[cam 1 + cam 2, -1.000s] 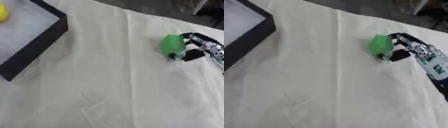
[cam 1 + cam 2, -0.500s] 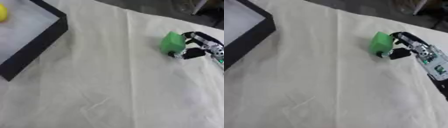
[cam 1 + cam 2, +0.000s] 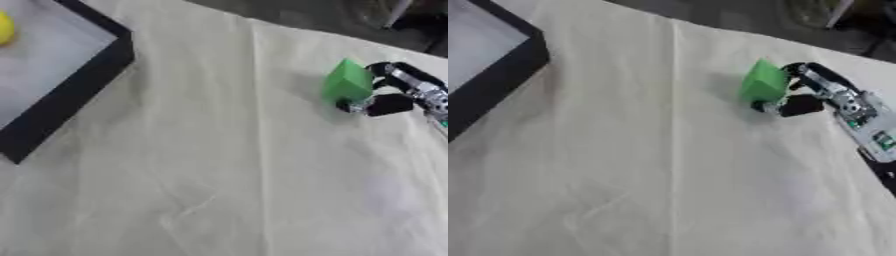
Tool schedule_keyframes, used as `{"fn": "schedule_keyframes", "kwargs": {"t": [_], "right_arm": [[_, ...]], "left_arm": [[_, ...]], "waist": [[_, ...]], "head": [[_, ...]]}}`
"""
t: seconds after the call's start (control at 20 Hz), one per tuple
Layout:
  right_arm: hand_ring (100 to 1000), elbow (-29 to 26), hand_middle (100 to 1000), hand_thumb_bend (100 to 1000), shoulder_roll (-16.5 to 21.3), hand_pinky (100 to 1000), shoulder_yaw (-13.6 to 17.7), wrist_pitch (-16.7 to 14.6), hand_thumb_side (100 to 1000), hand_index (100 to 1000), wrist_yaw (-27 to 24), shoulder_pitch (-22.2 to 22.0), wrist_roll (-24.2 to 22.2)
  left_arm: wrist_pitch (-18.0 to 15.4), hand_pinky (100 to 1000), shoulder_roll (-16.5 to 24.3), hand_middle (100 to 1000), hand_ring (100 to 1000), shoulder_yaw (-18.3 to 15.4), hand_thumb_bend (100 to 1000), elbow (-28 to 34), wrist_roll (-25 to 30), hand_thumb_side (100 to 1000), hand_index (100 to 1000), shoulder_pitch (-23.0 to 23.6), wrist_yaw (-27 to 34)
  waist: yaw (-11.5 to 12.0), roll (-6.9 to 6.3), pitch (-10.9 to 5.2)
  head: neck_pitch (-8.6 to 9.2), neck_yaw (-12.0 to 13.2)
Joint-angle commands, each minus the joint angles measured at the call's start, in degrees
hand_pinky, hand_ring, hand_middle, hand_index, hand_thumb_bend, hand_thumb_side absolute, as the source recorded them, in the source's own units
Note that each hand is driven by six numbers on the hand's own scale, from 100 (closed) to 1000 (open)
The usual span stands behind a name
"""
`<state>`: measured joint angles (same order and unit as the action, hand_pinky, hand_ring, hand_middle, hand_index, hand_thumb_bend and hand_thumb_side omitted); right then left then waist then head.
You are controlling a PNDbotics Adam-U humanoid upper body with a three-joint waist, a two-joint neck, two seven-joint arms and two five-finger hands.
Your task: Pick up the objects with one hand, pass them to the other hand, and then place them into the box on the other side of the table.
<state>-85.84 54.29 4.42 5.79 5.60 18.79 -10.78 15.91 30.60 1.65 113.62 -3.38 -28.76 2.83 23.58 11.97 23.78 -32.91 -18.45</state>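
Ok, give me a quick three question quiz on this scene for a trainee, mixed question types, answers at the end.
1. True or false: the right robot hand has its fingers curled round the green block.
2. Multiple choice: the yellow object lies A) inside the box, B) on the cloth beside the green block, C) in the left robot hand.
3. Fill in: the box sits at the view's ____ side, the green block at its right.

Key: 1 true. 2 A. 3 left.
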Motion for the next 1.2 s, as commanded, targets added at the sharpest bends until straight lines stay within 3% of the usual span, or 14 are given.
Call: {"fn": "schedule_keyframes", "kwargs": {"t": [0.05,0.2,0.5,0.6,0.85,1.2], "right_arm": [[853,-1.3,413,528,3.2,753,0.4,-0.1,304,420,-1.5,0.6,0.4],[837,-3.1,396,522,3.4,692,0.1,-0.2,270,405,-2.8,0.6,1.2],[782,-9.1,364,487,3.2,387,-0.2,1.3,187,372,-7.3,-0.1,4.9],[777,-10.7,358,476,2.6,339,-0.3,2.2,166,365,-8.8,-0.1,6.3],[771,-14.8,347,444,0.1,291,-0.5,4.5,123,356,-11.3,0.5,10.6],[775,-19.4,342,374,-7.7,292,-1.8,6.7,100,352,-14.7,3.0,20.5]], "left_arm": [[0.0,985,0.7,621,628,-0.3,100,1.0,0.1,666,653,-0.3,0.2],[0.0,985,0.7,621,628,-0.5,100,1.0,-0.1,664,653,0.3,0.4],[0.0,984,1.0,624,628,-1.1,100,1.0,-0.8,659,653,2.1,1.0],[0.0,983,1.1,625,628,-1.3,100,1.0,-1.0,655,653,2.5,1.4],[-0.3,978,1.8,625,627,-1.6,100,1.0,-1.4,646,654,3.4,2.4],[-1.2,968,3.2,626,627,-1.9,100,1.0,-2.0,631,656,4.2,3.7]], "waist": [[-0.4,-0.88,-1.94],[-1.2,-1.55,-2.54],[-3.6,-3.16,-4.43],[-4.4,-3.73,-5.17],[-6.5,-5.25,-7.06],[-8.8,-6.68,-9.29]], "head": [[-0.39,0.3],[-0.93,1.0],[-2.71,3.1],[-3.31,3.7],[-4.84,6.2],[-6.85,9.5]]}}
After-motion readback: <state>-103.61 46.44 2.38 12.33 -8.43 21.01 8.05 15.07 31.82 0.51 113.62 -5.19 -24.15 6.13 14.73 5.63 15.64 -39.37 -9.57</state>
